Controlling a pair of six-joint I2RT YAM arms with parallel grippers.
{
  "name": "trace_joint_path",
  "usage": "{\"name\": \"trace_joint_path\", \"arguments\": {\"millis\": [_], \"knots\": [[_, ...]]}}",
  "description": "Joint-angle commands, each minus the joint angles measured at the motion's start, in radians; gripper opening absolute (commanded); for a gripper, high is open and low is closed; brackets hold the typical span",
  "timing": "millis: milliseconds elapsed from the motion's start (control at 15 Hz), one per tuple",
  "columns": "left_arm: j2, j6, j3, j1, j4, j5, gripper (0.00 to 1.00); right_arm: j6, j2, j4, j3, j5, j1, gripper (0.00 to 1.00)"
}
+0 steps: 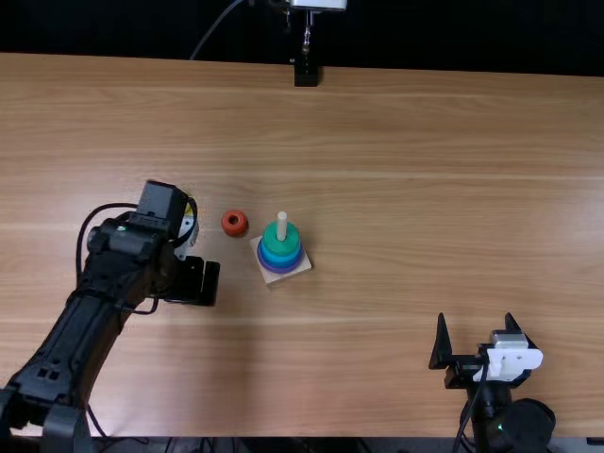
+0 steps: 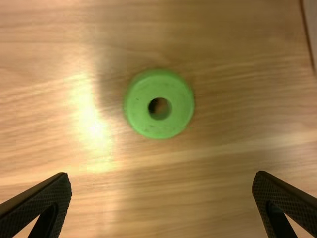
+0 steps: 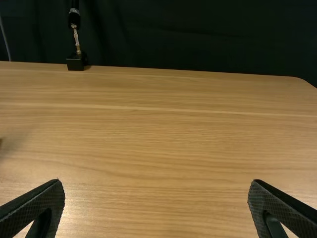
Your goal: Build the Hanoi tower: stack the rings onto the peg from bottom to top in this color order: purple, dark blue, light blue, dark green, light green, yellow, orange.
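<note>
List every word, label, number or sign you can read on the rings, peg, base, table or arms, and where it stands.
None can be read.
Light green ring: small dark specks, not letters.
Orange ring, peg, base, table: no text seen.
White parts on the left arm and right arm: any marks too small to read.

We see a light brown wooden table (image 1: 425,189), its grain running lengthwise, against a near-black backdrop (image 1: 472,28) that shows faint, curtain-like folds in the right wrist view. A black-footed stand (image 1: 307,74) with a slim metal stem rises at the table's far edge, beside a thin, curving cable (image 1: 215,28). We note one rounded far corner and, in the left wrist view, a bright patch of reflected light (image 2: 91,121) glowing on the wood.
</note>
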Motion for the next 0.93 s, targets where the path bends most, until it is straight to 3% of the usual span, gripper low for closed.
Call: {"name": "trace_joint_path", "arguments": {"millis": [0, 67, 200, 400, 867], "knots": [[0.037, -0.02, 0.031, -0.02, 0.008, -0.055, 1.0, 0.0, -0.013, -0.08, -0.058, -0.011, -0.012, 1.0], [0.057, -0.017, 0.03, -0.028, 0.015, -0.081, 1.0, 0.0, -0.013, -0.08, -0.058, -0.011, -0.012, 1.0], [0.083, -0.015, 0.025, -0.032, 0.074, -0.093, 1.0, 0.0, -0.013, -0.08, -0.058, -0.011, -0.012, 1.0], [0.135, -0.015, 0.019, -0.032, 0.179, -0.088, 1.0, 0.0, -0.013, -0.08, -0.058, -0.011, -0.012, 1.0], [0.191, -0.011, -0.022, -0.029, 0.181, -0.081, 1.0, 0.0, -0.013, -0.08, -0.058, -0.011, -0.012, 1.0]]}}
